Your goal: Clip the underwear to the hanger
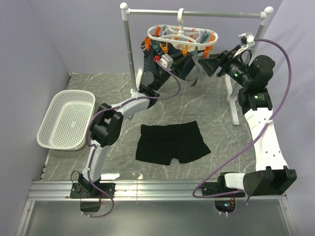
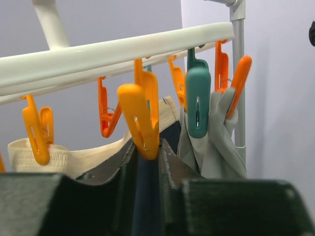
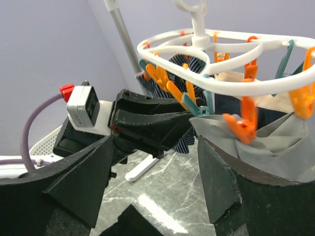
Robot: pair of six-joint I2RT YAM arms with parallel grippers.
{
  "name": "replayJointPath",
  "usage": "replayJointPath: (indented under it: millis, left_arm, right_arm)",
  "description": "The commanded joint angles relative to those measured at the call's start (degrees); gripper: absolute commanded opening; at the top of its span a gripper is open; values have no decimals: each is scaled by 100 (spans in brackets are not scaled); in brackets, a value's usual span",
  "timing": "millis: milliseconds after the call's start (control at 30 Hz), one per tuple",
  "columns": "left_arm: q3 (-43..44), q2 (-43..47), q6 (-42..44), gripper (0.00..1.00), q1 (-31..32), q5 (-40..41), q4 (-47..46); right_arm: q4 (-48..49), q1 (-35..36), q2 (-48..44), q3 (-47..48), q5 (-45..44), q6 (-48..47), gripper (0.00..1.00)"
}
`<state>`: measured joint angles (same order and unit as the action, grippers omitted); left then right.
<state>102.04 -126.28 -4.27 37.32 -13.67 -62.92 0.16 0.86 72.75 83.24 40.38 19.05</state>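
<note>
The black underwear (image 1: 172,142) lies flat on the table, between the two arms, with no gripper near it. The white oval hanger (image 1: 182,37) hangs by its hook from the rail, with orange and teal pegs under its rim (image 2: 123,49). It also shows in the right wrist view (image 3: 197,73). My left gripper (image 1: 171,55) is raised to the hanger, and its fingers close narrowly round the lower end of an orange peg (image 2: 142,118). My right gripper (image 1: 205,64) is wide open and empty, just right of the hanger, facing the left gripper (image 3: 147,123).
A silver rail stand (image 1: 197,13) with white ball ends carries the hanger. A dark striped garment (image 1: 150,64), a grey cloth (image 3: 275,142) and a cream cloth (image 2: 88,157) hang from pegs. A white basket (image 1: 69,118) stands at the left.
</note>
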Motion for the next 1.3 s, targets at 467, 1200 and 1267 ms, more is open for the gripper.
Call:
replayJointPath:
  millis: [467, 1200, 1267]
  left_arm:
    - [-360, 1008, 735, 0, 47, -153, 737]
    - [-457, 1141, 586, 0, 100, -601, 956]
    - [-439, 1132, 568, 0, 109, -628, 948]
  right_arm:
    - [932, 942, 318, -124, -1427, 318, 75]
    - [1821, 1258, 855, -177, -1946, 627, 73]
    - [1812, 1320, 925, -124, -2130, 548, 72]
